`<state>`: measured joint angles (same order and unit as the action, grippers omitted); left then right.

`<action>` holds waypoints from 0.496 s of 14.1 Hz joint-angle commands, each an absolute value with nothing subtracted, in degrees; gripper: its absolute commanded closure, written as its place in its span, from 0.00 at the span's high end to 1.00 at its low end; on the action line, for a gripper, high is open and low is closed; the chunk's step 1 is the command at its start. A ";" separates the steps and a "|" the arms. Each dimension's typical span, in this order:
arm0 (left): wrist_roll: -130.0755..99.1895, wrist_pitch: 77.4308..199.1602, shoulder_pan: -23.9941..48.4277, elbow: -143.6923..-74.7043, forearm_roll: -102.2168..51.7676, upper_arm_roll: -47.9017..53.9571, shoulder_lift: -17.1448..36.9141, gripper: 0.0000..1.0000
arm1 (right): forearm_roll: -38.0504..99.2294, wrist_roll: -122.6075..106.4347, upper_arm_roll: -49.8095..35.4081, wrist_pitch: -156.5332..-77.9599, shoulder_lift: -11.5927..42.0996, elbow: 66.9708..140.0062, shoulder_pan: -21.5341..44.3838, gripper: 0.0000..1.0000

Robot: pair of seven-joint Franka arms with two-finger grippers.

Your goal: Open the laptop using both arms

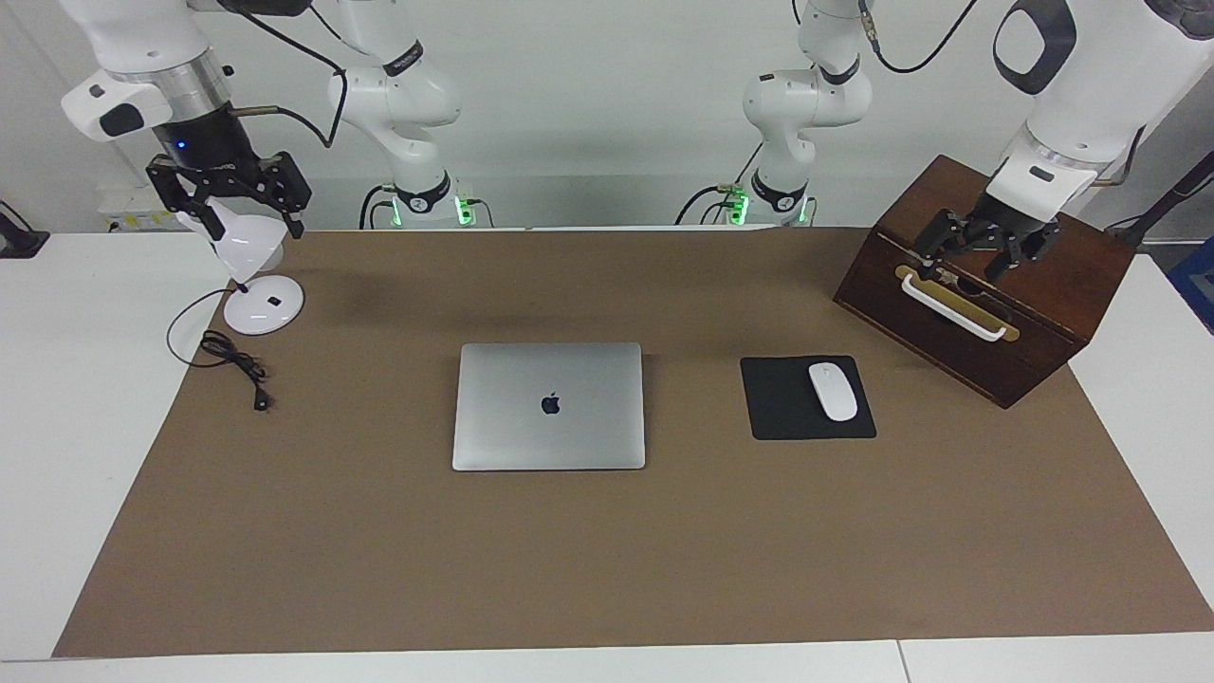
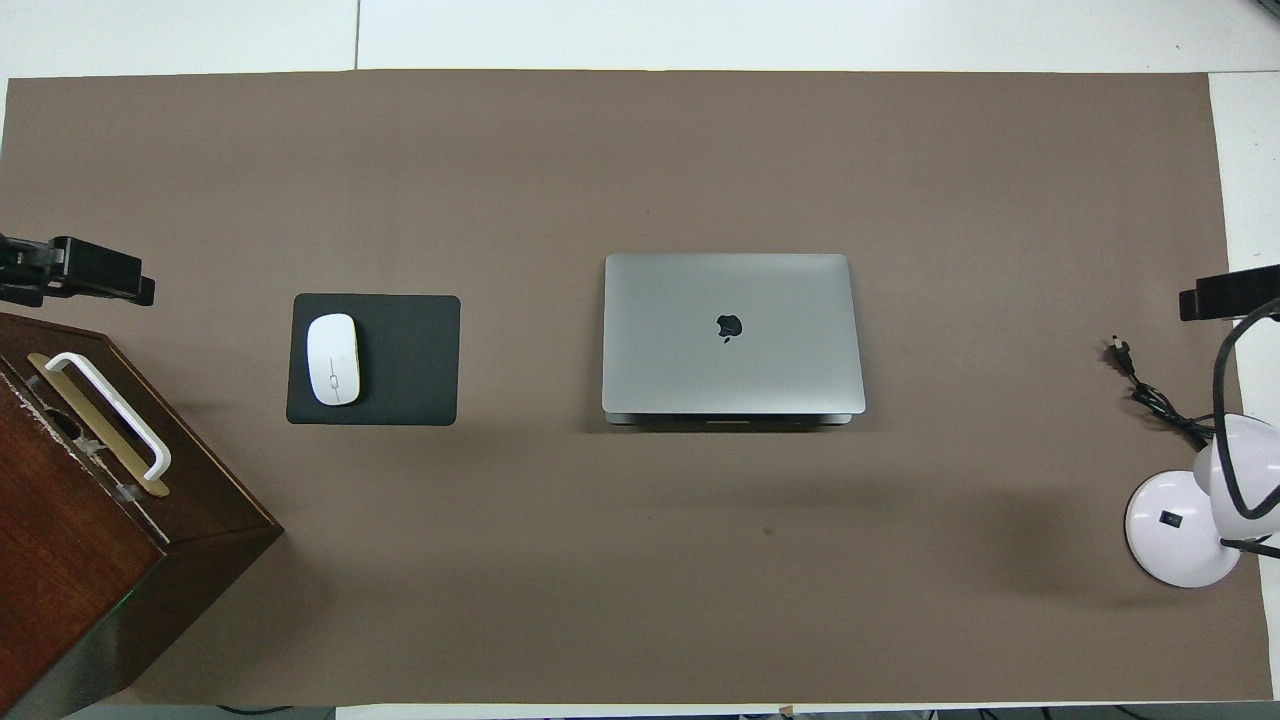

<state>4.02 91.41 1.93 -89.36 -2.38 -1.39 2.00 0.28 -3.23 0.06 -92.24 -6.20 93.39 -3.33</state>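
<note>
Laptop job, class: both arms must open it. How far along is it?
Nothing is done: the laptop lies shut, lid flat, in the middle of the brown mat. Nothing is in hand: the left hand hangs over the wooden box, the right hand over the white lamp. Reaching, holding and lifting remain.

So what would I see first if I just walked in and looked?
Probably the shut silver laptop lying flat in the middle of the brown mat. Next, the wooden box at the left arm's end with the left gripper over it, and the right gripper over the white lamp.
</note>
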 commanded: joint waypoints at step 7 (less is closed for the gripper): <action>4.22 94.13 2.37 -91.67 -1.23 -1.14 0.35 1.00 | 0.00 -4.57 -0.09 -94.66 -6.59 94.31 -3.87 1.00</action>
